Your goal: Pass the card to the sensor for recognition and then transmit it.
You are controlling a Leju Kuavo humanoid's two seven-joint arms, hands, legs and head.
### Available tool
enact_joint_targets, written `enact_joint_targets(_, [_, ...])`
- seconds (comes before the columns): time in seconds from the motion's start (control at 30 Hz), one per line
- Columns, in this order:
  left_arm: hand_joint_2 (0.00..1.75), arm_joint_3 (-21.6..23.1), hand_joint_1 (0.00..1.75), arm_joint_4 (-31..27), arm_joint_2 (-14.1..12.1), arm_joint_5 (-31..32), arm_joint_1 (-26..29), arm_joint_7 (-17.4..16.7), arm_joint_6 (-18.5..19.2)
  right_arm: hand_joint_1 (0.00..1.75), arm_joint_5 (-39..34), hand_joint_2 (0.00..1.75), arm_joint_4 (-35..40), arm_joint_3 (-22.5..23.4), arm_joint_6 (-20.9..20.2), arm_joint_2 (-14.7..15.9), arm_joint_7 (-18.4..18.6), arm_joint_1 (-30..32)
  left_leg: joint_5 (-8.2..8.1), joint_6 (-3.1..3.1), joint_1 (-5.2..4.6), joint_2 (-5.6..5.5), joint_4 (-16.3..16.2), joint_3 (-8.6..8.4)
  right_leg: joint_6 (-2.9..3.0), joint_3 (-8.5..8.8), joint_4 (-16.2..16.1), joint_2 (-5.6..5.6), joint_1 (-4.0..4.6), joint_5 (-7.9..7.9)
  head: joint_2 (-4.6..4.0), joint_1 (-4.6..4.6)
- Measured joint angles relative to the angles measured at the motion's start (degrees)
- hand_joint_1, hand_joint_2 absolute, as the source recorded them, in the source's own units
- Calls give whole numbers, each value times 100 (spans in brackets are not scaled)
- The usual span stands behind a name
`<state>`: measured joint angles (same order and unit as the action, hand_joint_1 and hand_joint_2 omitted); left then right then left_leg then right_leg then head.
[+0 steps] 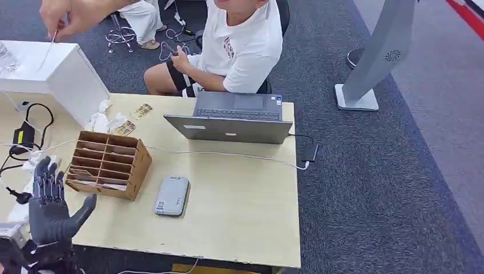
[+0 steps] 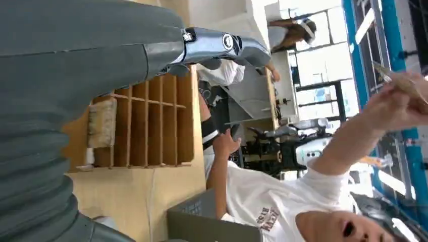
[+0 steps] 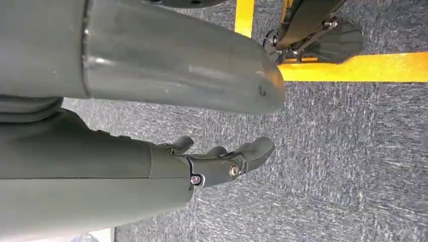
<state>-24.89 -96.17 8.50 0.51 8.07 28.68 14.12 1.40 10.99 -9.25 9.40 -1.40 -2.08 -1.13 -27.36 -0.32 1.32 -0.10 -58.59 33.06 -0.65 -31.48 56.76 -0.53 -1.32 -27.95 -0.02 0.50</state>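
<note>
My left hand (image 1: pixel 52 208) is raised at the table's near left corner, fingers spread and palm empty, just left of the wooden card rack (image 1: pixel 108 164). A person's hand (image 1: pixel 77 14) at the far left pinches a thin card (image 1: pixel 50 44) above the white box (image 1: pixel 51 71). That card (image 2: pixel 398 80) also appears in the left wrist view, well beyond my fingers (image 2: pixel 222 45). The grey sensor device (image 1: pixel 172 196) lies flat on the table, right of the rack. My right hand (image 3: pixel 217 161) hangs over the carpet, fingers loosely extended around nothing.
An open grey laptop (image 1: pixel 234 120) sits at the table's far side, a cable running from it to the right edge. A seated person in a white shirt (image 1: pixel 240 45) is behind it. Black cables and a charger (image 1: pixel 23 137) lie at the left. A grey stand (image 1: pixel 371 63) rises at the right.
</note>
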Motion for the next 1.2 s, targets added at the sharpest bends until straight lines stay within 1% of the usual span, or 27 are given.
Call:
enact_joint_targets(0.2, [175, 572, 0, 105, -282, 903, -573, -273, -379, 0, 92, 0, 0, -87, -37, 2, 70, -52, 0, 0, 0, 0, -3, 0, 1, -2, 0, -1, 0, 1, 0, -2])
enact_joint_targets(0.43, [175, 1244, 0, 343, -680, 1919, -1251, -592, -811, 0, 194, 0, 0, -153, -90, 4, 131, -106, 3, -3, 0, -1, -3, 4, 1, 2, 7, -2, 0, 1, 2, 0])
enact_joint_targets(0.5, [175, 1291, 0, 347, -719, 2069, -1290, -634, -880, 0, 227, 0, 2, -162, -90, 4, 138, -108, 2, -4, -4, 13, -3, -8, 1, -2, 5, -18, -3, 1, 0, -2])
enact_joint_targets(0.53, [175, 1326, 0, 365, -734, 2130, -1342, -666, -904, 0, 247, 0, 0, -170, -90, 4, 148, -107, 2, -3, -3, 13, -5, -4, 1, -8, 5, -18, -2, 1, 2, -18])
enact_joint_targets(0.6, [175, 1488, 0, 435, -859, 2352, -1521, -726, -999, 0, 286, 0, 0, -197, -96, 4, 175, -117, 5, -1, -1, 5, -5, 6, 1, -8, 5, -8, -1, 1, 2, 2])
enact_joint_targets(0.73, [175, 1775, 0, 479, -1060, 2902, -1845, -905, -1235, 0, 317, 0, 2, -219, -107, 4, 214, -140, 5, -1, -1, 7, -5, 4, 1, -9, 5, -11, -1, 2, 0, 2])
enact_joint_targets(1.17, [175, 2907, 0, 1030, -1996, 4752, -2972, -1545, -2087, 0, 581, 0, 2, -367, -179, 13, 380, -224, 6, -2, -1, 10, -5, 3, 3, -9, 7, -13, -1, 4, 2, 0])
enact_joint_targets(1.2, [175, 3001, 0, 1075, -2082, 4901, -3059, -1599, -2163, 0, 603, 175, 2, -378, -186, 20, 389, -230, 6, -2, -1, 10, -5, 3, 3, -9, 7, -13, -1, 4, 2, 0])
